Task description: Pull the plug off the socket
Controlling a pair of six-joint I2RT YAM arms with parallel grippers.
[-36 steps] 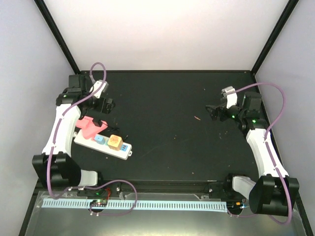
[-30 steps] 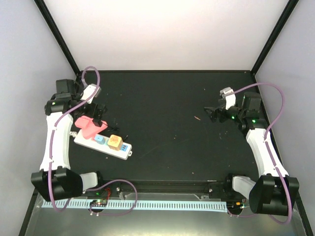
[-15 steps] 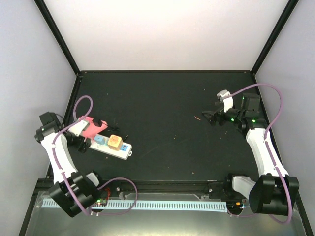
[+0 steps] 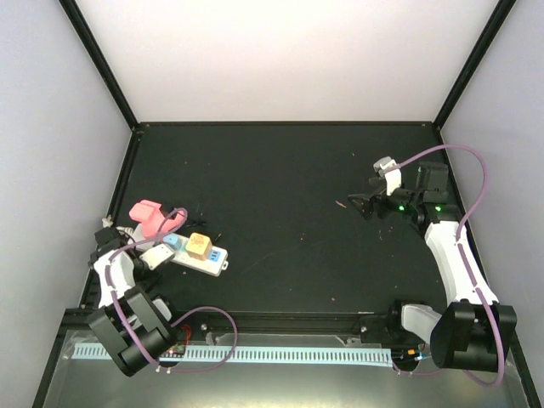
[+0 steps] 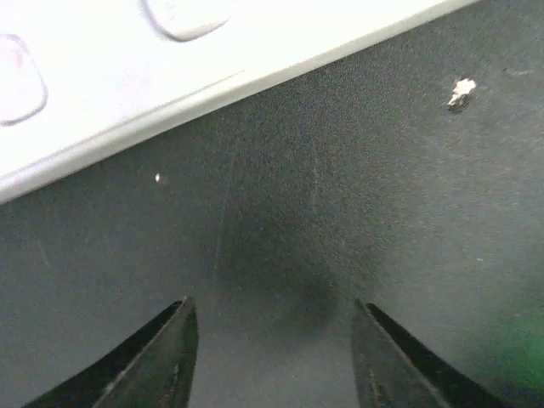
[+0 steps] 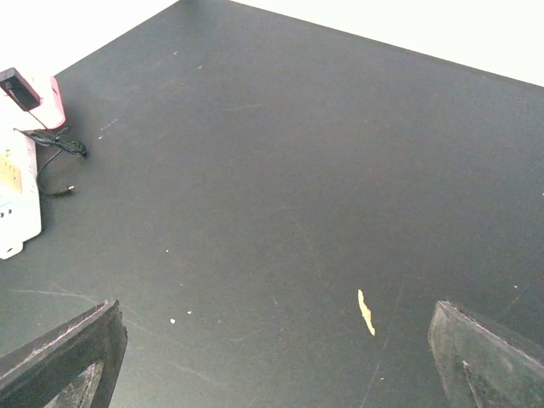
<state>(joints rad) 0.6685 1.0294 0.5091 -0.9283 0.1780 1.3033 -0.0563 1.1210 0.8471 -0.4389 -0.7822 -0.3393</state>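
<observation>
The left pincer (image 5: 272, 319) stands apart, empty, over the matte black table top (image 5: 357, 195). The long white plastic socket strip (image 5: 110, 93) lies just beyond its fingertips. The right pincer (image 6: 274, 323) gapes wide, well apart from it.

Your socket (image 4: 206, 264) is white, with blue, yellow-orange and teal squares in a row; the plug (image 4: 150, 216) is pink (black cord (image 6: 64, 144)), on a black table (image 4: 289, 170).

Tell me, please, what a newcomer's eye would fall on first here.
The white socket strip with coloured outlets stands out at the dark table's left, a pink plug at its left end. The left claw sits open beside it; the right claw hangs open at the right.
</observation>
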